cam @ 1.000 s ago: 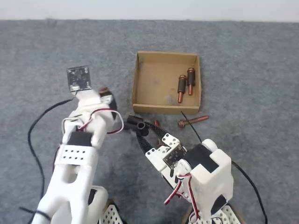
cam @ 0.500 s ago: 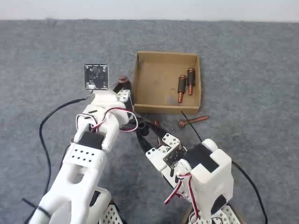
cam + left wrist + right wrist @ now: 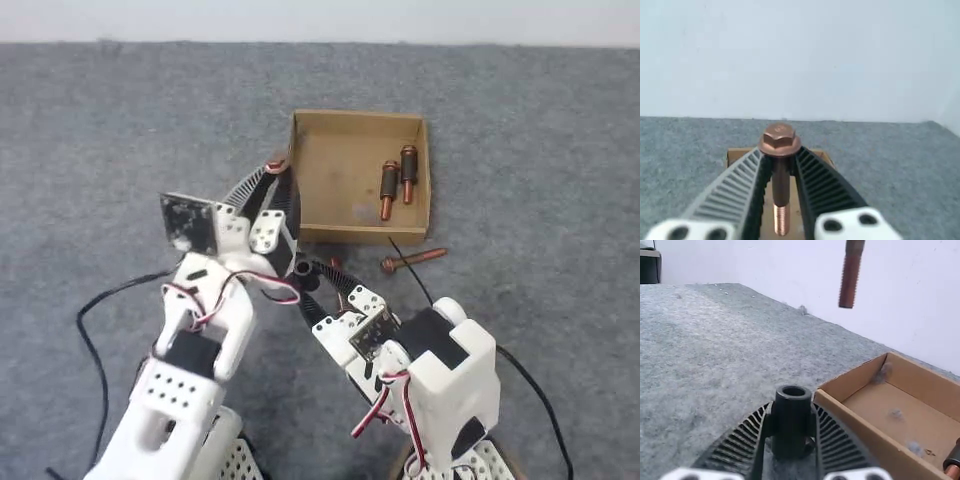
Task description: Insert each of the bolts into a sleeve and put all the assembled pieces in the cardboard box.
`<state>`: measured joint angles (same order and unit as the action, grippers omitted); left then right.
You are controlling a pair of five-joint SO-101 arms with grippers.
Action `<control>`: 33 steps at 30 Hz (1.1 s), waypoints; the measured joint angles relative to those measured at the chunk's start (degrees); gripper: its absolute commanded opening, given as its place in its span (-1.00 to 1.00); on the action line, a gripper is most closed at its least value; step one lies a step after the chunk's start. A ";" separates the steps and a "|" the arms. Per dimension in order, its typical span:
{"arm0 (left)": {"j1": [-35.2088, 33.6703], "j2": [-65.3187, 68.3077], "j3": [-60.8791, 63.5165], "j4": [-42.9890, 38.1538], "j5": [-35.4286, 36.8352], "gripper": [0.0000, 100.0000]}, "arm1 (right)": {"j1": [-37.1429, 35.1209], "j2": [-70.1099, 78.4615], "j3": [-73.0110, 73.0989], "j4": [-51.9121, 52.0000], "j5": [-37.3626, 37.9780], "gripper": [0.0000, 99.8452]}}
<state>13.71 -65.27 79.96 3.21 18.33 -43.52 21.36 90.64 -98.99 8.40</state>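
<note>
My left gripper (image 3: 270, 180) (image 3: 780, 167) is shut on a copper bolt (image 3: 276, 164) (image 3: 780, 142), gripped just under its hex head, beside the cardboard box's (image 3: 355, 116) left wall. My right gripper (image 3: 306, 283) (image 3: 791, 432) is shut on a black sleeve (image 3: 302, 270) (image 3: 791, 415), held upright with its bore facing up, in front of the box's near left corner. In the right wrist view the bolt's threaded tip (image 3: 850, 282) hangs above the sleeve and off to one side. Two assembled pieces (image 3: 389, 190) (image 3: 408, 172) lie in the box.
A loose copper bolt (image 3: 412, 260) lies on the grey carpet just in front of the box's near wall. The box (image 3: 855, 382) stands close behind the sleeve. Cables trail beside both arm bases. Open carpet lies to the left and right.
The left arm has swung right toward the box with the bolt, ending well above the sleeve and off to one side. The right arm and its sleeve have stayed put.
</note>
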 measured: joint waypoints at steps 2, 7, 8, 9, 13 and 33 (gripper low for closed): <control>0.26 -3.43 1.41 1.93 0.18 -0.98 | 0.00 0.00 0.00 0.00 0.00 -0.99; 3.78 -11.43 5.54 4.84 0.18 -0.98 | 0.00 0.00 0.00 0.00 0.00 -0.99; 5.10 -12.84 6.07 5.89 0.09 -0.98 | 0.00 0.00 0.00 0.00 0.00 -0.99; 6.42 -14.15 6.33 7.47 0.09 -0.98 | 0.00 0.00 0.00 0.00 0.00 -0.99; 9.05 -18.37 6.51 13.98 0.09 -0.98 | 1.58 0.00 0.00 0.00 0.00 -0.99; 9.05 -22.95 15.03 10.81 0.35 -0.98 | 5.54 -2.46 0.53 0.00 0.00 -0.99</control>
<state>22.77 -88.22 94.99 14.02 18.68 -37.98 18.90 91.16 -98.99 8.40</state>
